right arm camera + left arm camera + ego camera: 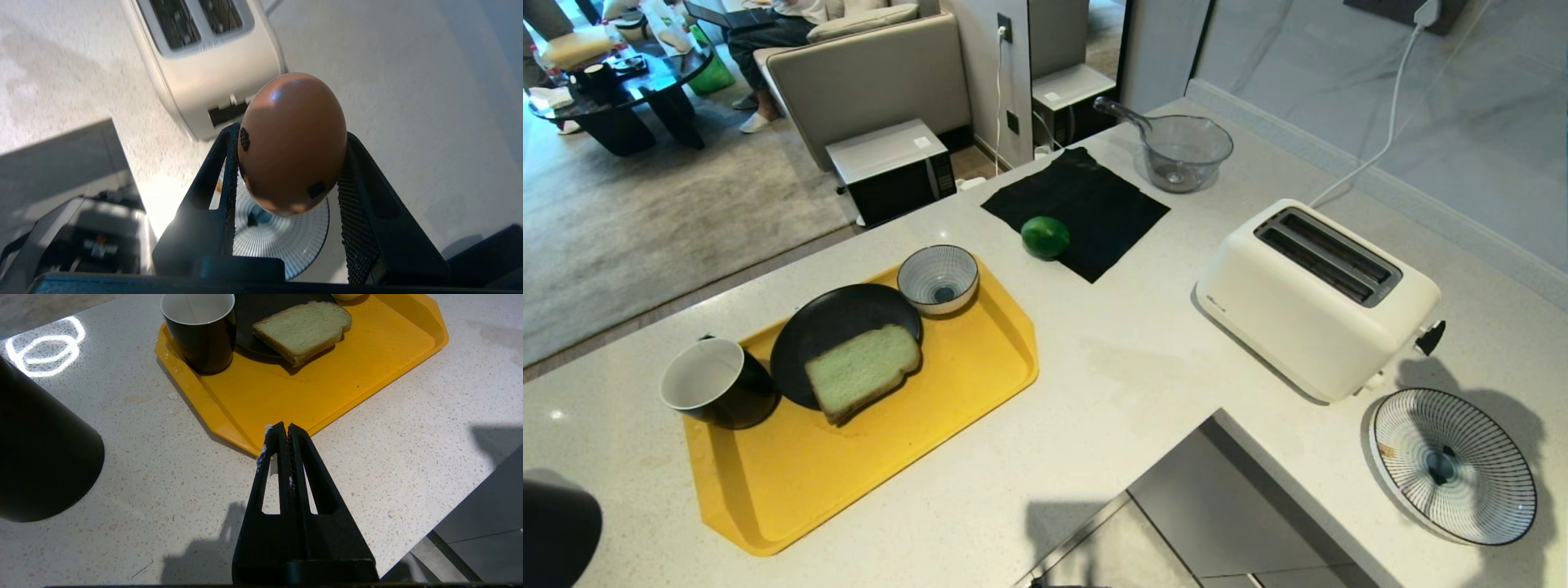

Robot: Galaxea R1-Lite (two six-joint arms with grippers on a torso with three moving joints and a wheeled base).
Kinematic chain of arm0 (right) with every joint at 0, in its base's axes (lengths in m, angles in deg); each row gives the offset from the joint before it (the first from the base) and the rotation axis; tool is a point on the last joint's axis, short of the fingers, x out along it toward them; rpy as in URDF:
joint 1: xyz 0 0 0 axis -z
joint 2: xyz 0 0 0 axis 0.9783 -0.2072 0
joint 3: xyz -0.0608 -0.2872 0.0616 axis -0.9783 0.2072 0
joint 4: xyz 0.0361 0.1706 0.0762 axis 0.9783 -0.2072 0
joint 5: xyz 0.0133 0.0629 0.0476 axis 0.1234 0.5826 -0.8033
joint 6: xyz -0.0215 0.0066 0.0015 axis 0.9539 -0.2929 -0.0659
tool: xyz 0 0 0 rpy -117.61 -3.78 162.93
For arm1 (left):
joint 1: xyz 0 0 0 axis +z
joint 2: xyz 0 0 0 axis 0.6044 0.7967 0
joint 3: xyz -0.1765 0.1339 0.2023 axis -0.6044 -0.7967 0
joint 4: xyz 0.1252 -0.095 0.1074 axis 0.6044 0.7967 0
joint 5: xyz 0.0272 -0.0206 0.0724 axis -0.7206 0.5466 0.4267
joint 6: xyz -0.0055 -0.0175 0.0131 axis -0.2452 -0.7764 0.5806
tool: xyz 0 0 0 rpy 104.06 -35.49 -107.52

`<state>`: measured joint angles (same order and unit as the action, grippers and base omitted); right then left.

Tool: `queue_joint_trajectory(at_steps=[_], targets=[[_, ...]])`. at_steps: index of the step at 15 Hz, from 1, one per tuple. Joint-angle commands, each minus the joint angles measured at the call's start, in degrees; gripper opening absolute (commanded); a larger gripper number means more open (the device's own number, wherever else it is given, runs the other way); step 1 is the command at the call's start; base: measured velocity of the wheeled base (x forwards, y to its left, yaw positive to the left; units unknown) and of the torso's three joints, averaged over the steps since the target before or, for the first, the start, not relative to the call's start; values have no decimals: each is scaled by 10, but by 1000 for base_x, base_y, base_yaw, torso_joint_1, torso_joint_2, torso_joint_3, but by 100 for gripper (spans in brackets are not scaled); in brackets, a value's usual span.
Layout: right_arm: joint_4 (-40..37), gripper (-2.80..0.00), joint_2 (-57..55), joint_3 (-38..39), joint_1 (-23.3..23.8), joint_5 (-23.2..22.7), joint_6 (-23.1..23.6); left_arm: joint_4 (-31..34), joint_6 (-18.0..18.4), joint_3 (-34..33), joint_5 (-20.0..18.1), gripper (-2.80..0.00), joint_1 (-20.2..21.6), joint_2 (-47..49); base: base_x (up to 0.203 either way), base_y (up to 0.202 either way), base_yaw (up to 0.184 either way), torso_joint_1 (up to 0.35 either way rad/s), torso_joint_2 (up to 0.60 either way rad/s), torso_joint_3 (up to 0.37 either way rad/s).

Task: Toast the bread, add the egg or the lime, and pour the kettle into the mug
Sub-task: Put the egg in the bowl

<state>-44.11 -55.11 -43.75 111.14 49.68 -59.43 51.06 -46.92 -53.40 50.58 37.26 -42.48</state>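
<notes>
In the right wrist view my right gripper [291,136] is shut on the egg [292,139], a brownish-orange egg with small dark marks. It hangs above a striped plate [278,237], next to the toaster [204,53]. The bread [862,371] lies on a black plate [825,327] on the yellow tray [849,482], with the mug [715,384] beside it. The lime [1045,237] rests on a black cloth [1094,204]. My left gripper [284,428] is shut and empty, low over the counter by the tray's corner. The kettle [36,457] stands close to it. Neither arm shows in the head view.
The white toaster [1315,298] has two empty slots and stands right of centre, with the striped plate [1454,465] just in front of it. A striped bowl [938,279] sits on the tray's far corner. A clear jug [1184,151] stands behind the cloth. The counter has a cut-out at the front.
</notes>
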Motion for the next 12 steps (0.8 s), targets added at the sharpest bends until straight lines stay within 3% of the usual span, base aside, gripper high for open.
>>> queue_joint_trajectory(at_steps=[1, 4, 7, 12], targets=[[65, -280, 45, 31, -35, 54, -16, 0, 0, -10, 0, -280, 0, -1, 0, 0, 0, 0, 0, 0], [104, -280, 69, 52, -94, 134, -79, 0, 0, -10, 0, -280, 0, -1, 0, 0, 0, 0, 0, 0], [107, -280, 96, 64, -185, 232, -121, 0, -1, -10, 0, -280, 0, -1, 0, 0, 0, 0, 0, 0], [106, -280, 148, 81, -320, 310, -139, 0, 0, -10, 0, -280, 0, -1, 0, 0, 0, 0, 0, 0]])
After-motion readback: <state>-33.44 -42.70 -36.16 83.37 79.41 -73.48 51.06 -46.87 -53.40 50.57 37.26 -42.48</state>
